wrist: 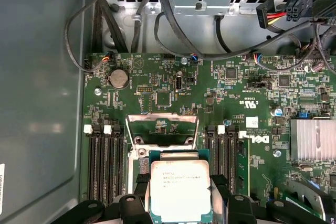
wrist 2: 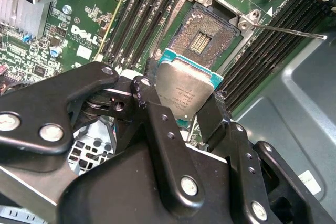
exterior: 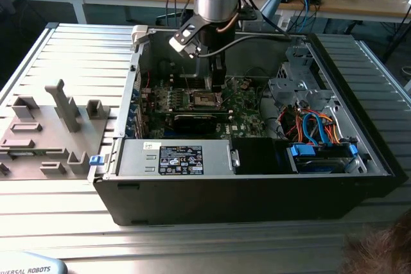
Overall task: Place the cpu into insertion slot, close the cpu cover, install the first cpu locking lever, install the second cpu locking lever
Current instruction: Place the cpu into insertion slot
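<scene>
Inspection found the black two-finger gripper (exterior: 217, 86) of the arm inside the open black computer case (exterior: 257, 190), which lay on its side on the ribbed grey metal worktop (exterior: 83, 49). Its fingers (wrist 2: 144, 92) were clenched on two opposite edges of the cpu (wrist 2: 184, 90), a small flat square chip with a dull silver metal top and a green border.

The cpu was held over the green motherboard (wrist: 168, 85), close to the insertion slot (wrist 2: 203, 34) but apart from it and not seated. That small square dark socket with a silver metal rim lay uncovered, its field of contacts exposed.

The cpu cover (wrist: 161, 117), a thin silver metal frame plate with a square window, stood raised open at the side of the socket away from the fingers. A thin silver wire locking lever (wrist 2: 289, 30) angled out from one corner of the socket rim. Long narrow black memory slots (wrist: 105, 161) flanked the socket on both sides.

A silver power supply box (exterior: 180, 157) lay along the case edge nearest the exterior camera, and blue cables (exterior: 318, 126) lay towards the case edge at the exterior view's right. A grey plastic fixture (exterior: 58, 126) sat on the worktop at the exterior view's left
</scene>
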